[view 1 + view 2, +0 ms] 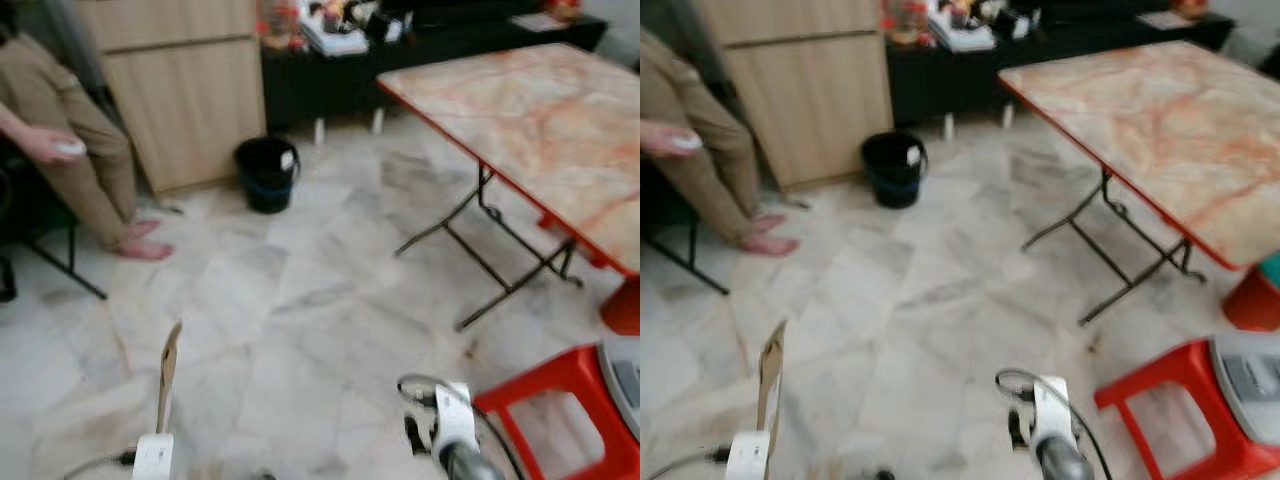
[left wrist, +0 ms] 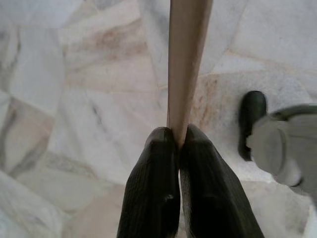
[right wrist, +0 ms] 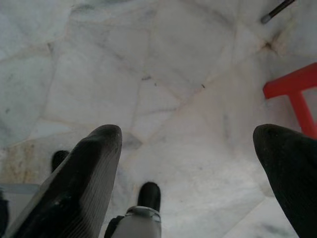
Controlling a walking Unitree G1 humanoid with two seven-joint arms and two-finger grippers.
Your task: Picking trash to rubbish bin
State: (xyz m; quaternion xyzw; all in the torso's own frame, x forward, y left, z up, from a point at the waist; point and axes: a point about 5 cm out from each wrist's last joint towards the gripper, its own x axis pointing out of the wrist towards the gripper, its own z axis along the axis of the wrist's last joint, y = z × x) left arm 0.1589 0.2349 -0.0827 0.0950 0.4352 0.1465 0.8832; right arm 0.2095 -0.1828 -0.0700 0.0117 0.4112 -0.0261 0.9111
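The left claw (image 2: 178, 144) is clenched on a flat strip of brown cardboard (image 1: 168, 370), which stands upright from its black fingers (image 2: 153, 188) above the pale marble floor (image 1: 300, 320). The right claw (image 3: 188, 148) is released, its two fingers spread wide over the bare floor with nothing between them; the right arm (image 1: 450, 430) shows low in the head views, to the right of the cardboard. The black rubbish bin (image 1: 267, 173) stands well beyond the cardboard, across a wide stretch of floor, just beside the corner of a light wooden cabinet (image 1: 180, 90) and in front of a dark low shelf (image 1: 420, 50) crowded with blurred items. To the left of the bin a person sits with bare feet (image 1: 145, 245) on the floor, tan trousers, and a hand (image 1: 50, 145) holding a small white thing. To the right of the bin stands a folding table (image 1: 530, 130) with a marbled orange-edged top and dark metal legs, and nearer the robot than the table, a red plastic stool (image 1: 570, 410) with a grey item resting on it
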